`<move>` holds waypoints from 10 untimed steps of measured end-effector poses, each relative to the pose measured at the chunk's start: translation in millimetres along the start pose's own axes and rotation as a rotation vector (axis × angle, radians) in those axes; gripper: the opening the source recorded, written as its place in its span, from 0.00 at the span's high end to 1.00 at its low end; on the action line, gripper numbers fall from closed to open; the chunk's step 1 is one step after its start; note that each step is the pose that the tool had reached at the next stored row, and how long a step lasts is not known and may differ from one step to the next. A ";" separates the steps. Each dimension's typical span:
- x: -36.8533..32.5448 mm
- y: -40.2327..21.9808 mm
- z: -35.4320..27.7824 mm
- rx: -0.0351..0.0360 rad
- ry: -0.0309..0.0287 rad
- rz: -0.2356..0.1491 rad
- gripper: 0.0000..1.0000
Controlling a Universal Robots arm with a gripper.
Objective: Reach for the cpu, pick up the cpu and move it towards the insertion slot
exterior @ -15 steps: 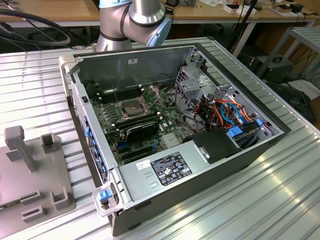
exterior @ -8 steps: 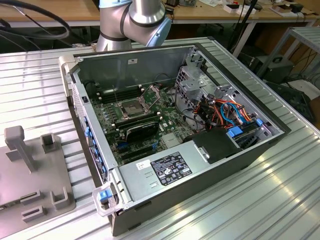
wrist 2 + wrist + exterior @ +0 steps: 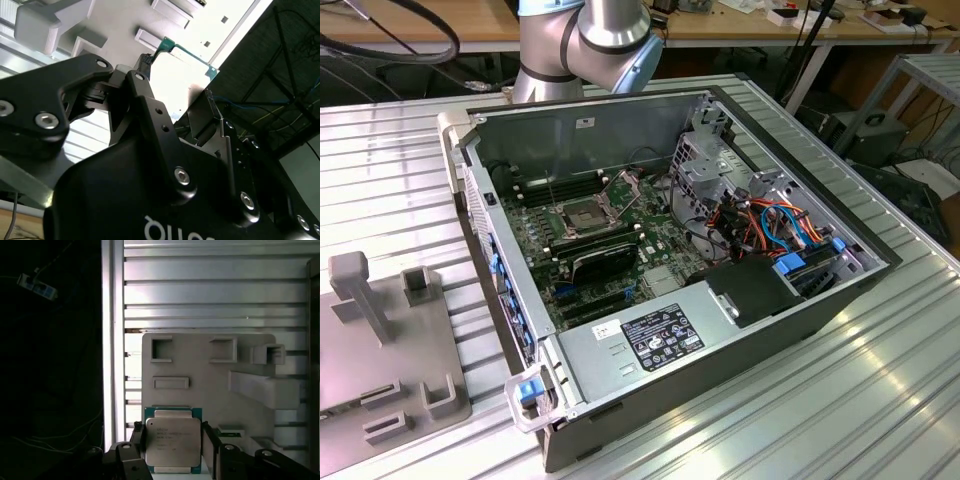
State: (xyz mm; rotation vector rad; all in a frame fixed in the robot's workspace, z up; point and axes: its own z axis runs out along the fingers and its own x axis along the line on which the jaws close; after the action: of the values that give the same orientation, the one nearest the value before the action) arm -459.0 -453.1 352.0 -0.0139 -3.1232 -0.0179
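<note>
The small, flat, square cpu (image 3: 173, 442) (silvery lid on a green-edged base) is pinched by the black two-fingered hand (image 3: 173, 452). One of its fingers (image 3: 211, 455) is pressed against each of two opposite edges. In the second wrist view the hand (image 3: 177, 80) is seen from behind, and the cpu (image 3: 186, 75) appears as a bright plate with a green rim between the fingertips.

In the first wrist view the cpu is framed against the near edge of a pale grey fixture plate (image 3: 210, 390) with raised rectangular pockets. The plate lies on the ribbed aluminium tabletop (image 3: 215, 290). Whether the cpu is touching the plate cannot be told.

In the exterior view the fixture plate (image 3: 380, 340) lies at the exterior view's left of the open grey computer case (image 3: 800, 300). The insertion slot (image 3: 582, 213), a square socket with a silvery frame and dark centre, is set in the green motherboard (image 3: 650, 250) inside the case, well apart from the plate. The grey robot arm (image 3: 590, 35) is seen beyond the case.
</note>
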 end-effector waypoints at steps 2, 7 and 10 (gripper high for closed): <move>0.0 0.0 -3.1 0.0000 -0.0001 0.000 0.45; 0.2 0.1 -8.6 0.0000 0.0000 0.000 0.45; 0.2 0.2 -13.7 0.0000 0.0000 0.000 0.45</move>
State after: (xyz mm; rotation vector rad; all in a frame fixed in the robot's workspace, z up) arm -459.0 -453.1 365.7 -0.0139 -3.1233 -0.0180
